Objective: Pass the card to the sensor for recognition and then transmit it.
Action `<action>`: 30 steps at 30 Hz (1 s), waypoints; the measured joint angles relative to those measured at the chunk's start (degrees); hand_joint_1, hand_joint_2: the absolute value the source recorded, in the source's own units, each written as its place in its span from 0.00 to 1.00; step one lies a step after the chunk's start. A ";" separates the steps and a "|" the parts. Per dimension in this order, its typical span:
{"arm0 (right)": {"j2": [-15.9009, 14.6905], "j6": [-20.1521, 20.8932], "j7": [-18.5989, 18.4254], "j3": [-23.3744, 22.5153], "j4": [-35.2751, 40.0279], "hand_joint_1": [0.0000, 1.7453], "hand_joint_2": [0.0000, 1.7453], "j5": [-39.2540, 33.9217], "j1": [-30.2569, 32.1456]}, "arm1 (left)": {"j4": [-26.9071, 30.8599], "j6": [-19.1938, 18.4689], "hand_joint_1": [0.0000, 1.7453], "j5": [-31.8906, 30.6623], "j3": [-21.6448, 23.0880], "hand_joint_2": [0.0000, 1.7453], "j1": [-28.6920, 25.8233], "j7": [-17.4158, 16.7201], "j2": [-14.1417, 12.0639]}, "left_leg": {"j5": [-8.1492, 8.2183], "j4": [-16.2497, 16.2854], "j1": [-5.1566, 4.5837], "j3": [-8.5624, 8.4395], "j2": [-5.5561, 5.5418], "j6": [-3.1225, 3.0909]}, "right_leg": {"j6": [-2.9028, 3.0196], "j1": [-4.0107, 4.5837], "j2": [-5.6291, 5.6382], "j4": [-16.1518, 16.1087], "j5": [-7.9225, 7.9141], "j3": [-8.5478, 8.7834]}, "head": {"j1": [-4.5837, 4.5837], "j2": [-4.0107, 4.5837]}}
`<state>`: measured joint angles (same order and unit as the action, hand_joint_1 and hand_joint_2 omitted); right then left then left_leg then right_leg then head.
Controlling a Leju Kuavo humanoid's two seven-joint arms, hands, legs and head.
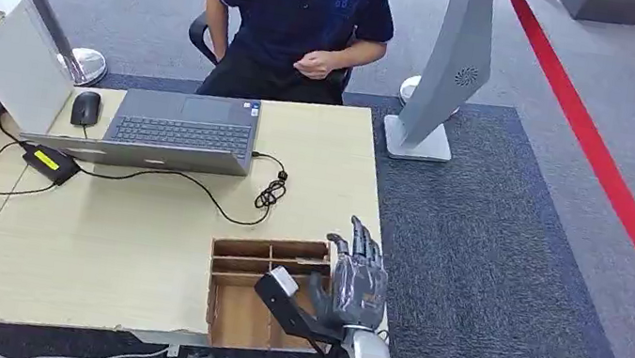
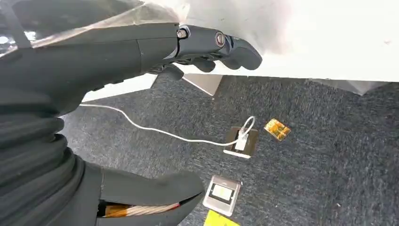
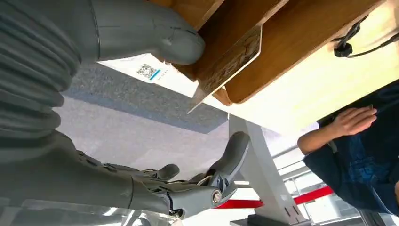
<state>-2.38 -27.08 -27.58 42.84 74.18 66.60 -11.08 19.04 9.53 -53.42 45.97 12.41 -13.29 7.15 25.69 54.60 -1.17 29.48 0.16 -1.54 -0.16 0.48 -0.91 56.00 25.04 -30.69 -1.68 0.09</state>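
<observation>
The right hand (image 1: 353,284) is shown with fingers spread and nothing held, poised at the wooden tray (image 1: 237,310), whose card (image 3: 229,60) stands just beside the thumb, ungrasped; pickup, sensing and handover are judged outstanding.

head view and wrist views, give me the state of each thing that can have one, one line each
right hand: raised beside the wooden organizer, fingers spread, holding nothing
left hand: hanging over the carpet, fingers extended, holding nothing
card: standing in a slot of the wooden organizer, not yet picked up
wooden organizer: upright at the table's near edge
laptop: open, facing the seated person
mouse: resting on the table, left of the laptop
</observation>
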 joint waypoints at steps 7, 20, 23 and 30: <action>0.13 -0.13 0.37 0.04 -0.11 0.35 1.00 -0.88 0.02 | 0.00 -0.37 0.00 -0.09 0.00 1.00 -0.15 -0.31 -0.02 | 0.00 0.00 0.00 0.01 0.00 0.00 | 0.00 0.00 0.00 0.00 0.00 0.00 | 0.00 0.00; 1.64 0.59 1.53 -0.11 -1.66 0.37 1.00 -1.82 -1.45 | 0.37 -1.31 0.00 -0.44 -0.04 1.00 -0.04 -1.01 -0.04 | -0.02 0.00 0.00 0.00 0.00 -0.01 | 0.00 0.00 -0.01 0.01 0.00 0.01 | 0.00 0.00; 1.79 0.59 1.55 -0.13 -1.73 0.39 1.00 -1.82 -1.47 | 0.44 -1.31 0.00 -0.44 -0.04 1.00 -0.04 -1.03 -0.04 | -0.02 0.00 0.00 0.00 0.00 -0.01 | 0.00 0.00 -0.01 0.01 0.00 0.01 | 0.00 0.00; 1.84 0.57 1.57 -0.13 -1.73 0.45 1.00 -1.82 -1.48 | 0.44 -1.31 0.00 -0.52 -0.04 1.00 -0.04 -1.03 -0.04 | -0.02 0.00 0.00 0.00 0.00 -0.01 | 0.00 0.00 -0.01 0.01 0.00 0.01 | 0.00 0.00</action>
<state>-0.55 -26.51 -26.01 42.71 72.46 64.78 -12.55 19.47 8.22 -53.94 45.92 12.37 -14.32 7.10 25.66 54.60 -1.17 29.48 0.15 -1.55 -0.15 0.48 -0.92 56.01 25.03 -30.68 -1.68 0.09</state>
